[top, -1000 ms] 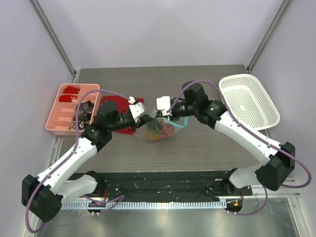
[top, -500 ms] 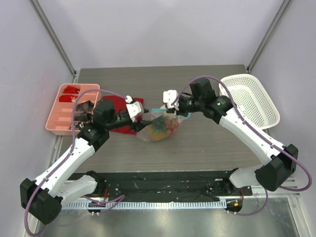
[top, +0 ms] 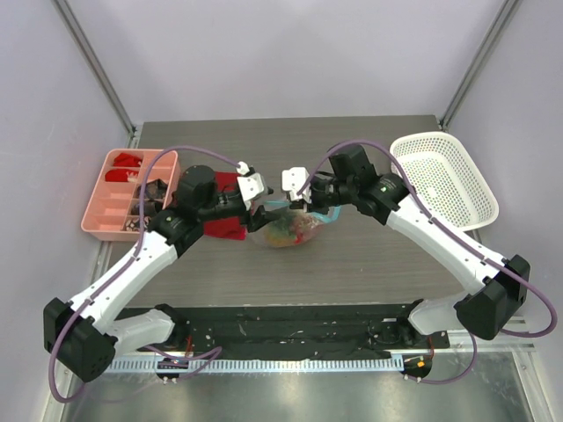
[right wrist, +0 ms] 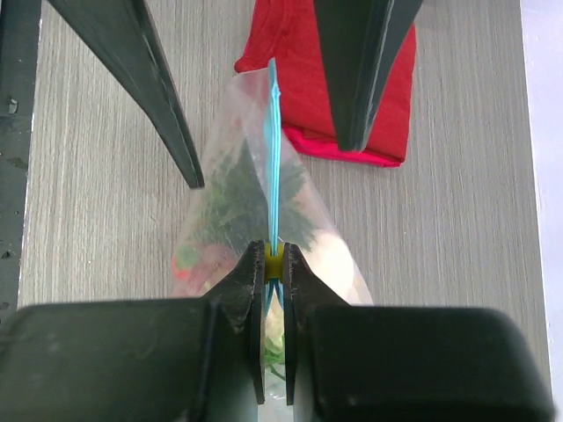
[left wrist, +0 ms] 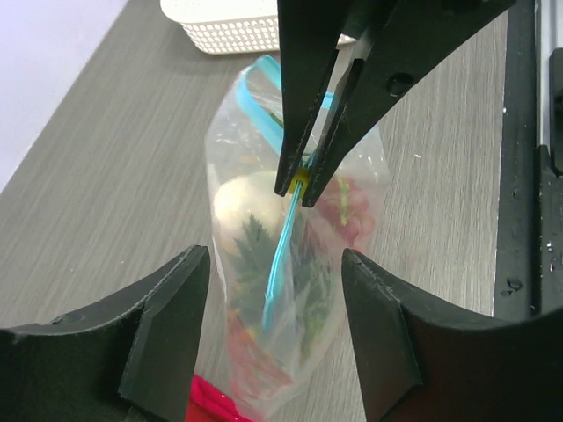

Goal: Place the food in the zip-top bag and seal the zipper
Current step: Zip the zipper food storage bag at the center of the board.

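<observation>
While the right gripper [right wrist: 274, 257] pinches tight on the thin teal zipper strip [right wrist: 272, 149], the left gripper [left wrist: 273, 259] is spread wide, gripping nothing, over the clear crinkly zip-top bag [top: 286, 230] of toy food [left wrist: 239, 200] on the grey wood-grain table [top: 369, 264]. The strip's length points from one gripper toward the other.

Grey wood-grain table [top: 369, 264] stands between pale lilac walls [top: 290, 53].

Grey wood-grain table [top: 352, 264], pink tray [top: 88, 211] at L edge, red cloth [top: 224, 227] & zip-top bag [top: 286, 230] mid, white basket [top: 444, 180] R.
</observation>
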